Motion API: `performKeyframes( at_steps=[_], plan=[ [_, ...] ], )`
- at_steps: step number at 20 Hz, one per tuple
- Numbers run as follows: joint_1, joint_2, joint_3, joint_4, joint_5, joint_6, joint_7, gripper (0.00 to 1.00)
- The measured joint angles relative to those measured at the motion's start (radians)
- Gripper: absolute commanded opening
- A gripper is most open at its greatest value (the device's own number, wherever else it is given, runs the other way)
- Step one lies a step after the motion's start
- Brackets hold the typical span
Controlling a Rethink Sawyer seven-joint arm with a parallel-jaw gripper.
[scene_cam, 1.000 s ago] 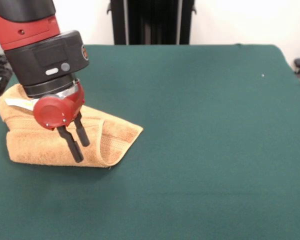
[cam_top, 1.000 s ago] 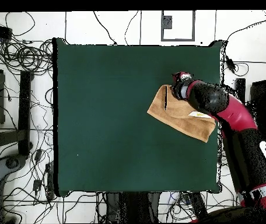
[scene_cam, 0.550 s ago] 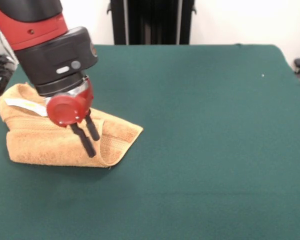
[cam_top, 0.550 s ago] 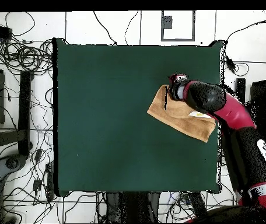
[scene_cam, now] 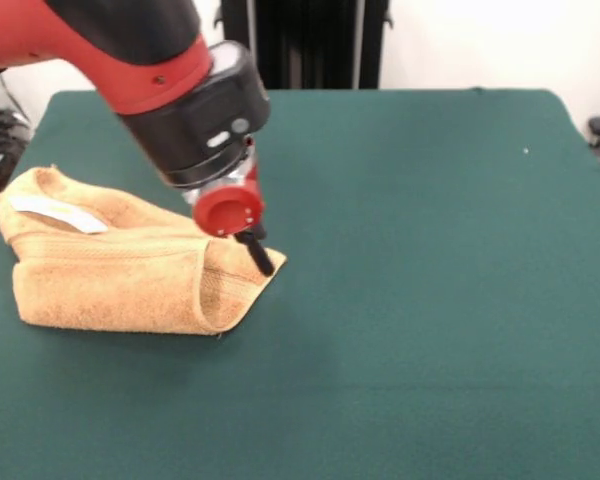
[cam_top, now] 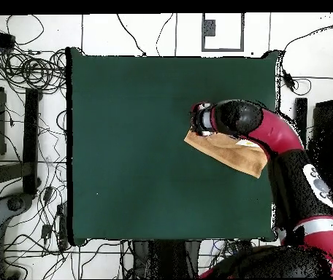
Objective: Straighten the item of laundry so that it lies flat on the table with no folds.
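Note:
The orange-tan towel point(scene_cam: 110, 280) lies bunched and folded over at the left side of the dark green table point(scene_cam: 430, 300), its white tag point(scene_cam: 55, 212) on top near the left end. My gripper point(scene_cam: 262, 258) points down and to the right at the towel's right corner, just above the folded edge; from this angle its tips merge into one dark bar. In the overhead view the towel point(cam_top: 231, 153) lies near the table's right edge, partly hidden under the arm, with the gripper point(cam_top: 196, 125) over its left corner.
The red and black arm point(scene_cam: 150, 60) crosses above the towel's back part. Green table surface point(cam_top: 125, 146) stretches away from the towel. Cables point(cam_top: 23, 73) lie on the floor beyond the table's left edge in the overhead view.
The gripper has swung from over the towel's middle to its free corner and tilted more steeply. The towel keeps the same shape and place.

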State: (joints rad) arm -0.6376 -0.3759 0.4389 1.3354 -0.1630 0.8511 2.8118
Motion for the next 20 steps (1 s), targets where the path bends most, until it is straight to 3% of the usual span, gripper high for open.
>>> performKeyframes(
  at_steps=[11,20],
  plan=[
    [0.134,0.002,-0.171,-0.099,-0.094,0.187,0.0,1.0],
    [0.157,0.003,-0.227,-0.128,-0.1,0.187,0.0,1.0]
  ],
)
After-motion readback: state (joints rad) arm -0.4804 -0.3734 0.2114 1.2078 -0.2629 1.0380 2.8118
